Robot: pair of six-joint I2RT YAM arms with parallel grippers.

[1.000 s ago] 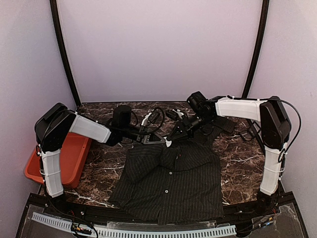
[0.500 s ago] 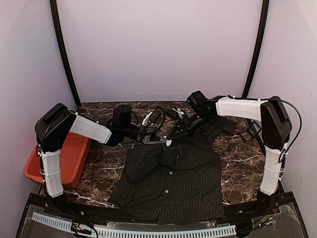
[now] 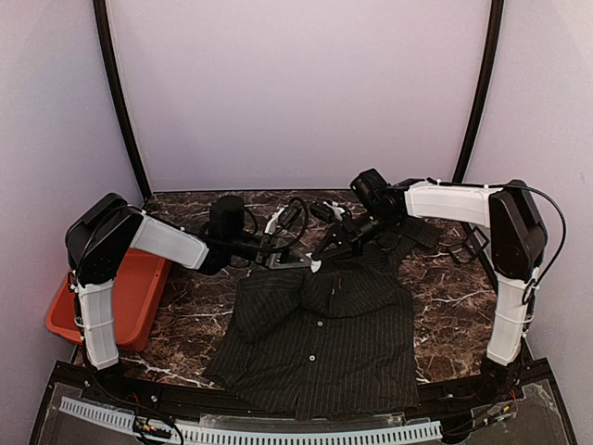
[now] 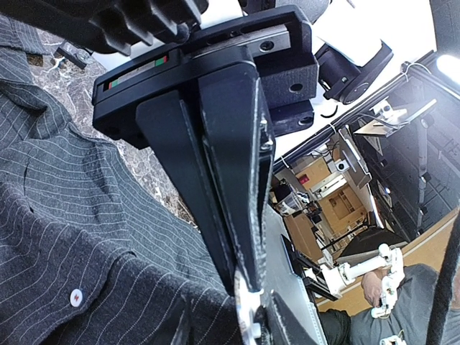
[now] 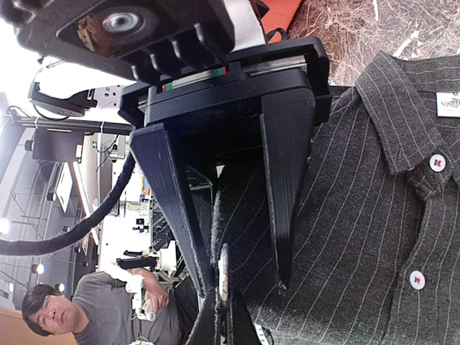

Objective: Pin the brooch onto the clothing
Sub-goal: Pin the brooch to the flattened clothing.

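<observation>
Since the left gripper (image 3: 300, 263) and right gripper (image 3: 324, 252) sat nearly tip to tip mid-frame, the shirt (image 3: 324, 324) lay right below both. Right was clamped on what looked like the tiny shiny brooch (image 4: 248, 321); left's jaws straddled fabric, grip unclear.

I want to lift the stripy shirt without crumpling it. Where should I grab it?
Probably the collar, pinched from above at the far end of the shirt. The shirt lies flat, front up, so most of it gives no edge, but the collar is a thicker folded band that lifts off the cloth.
</observation>
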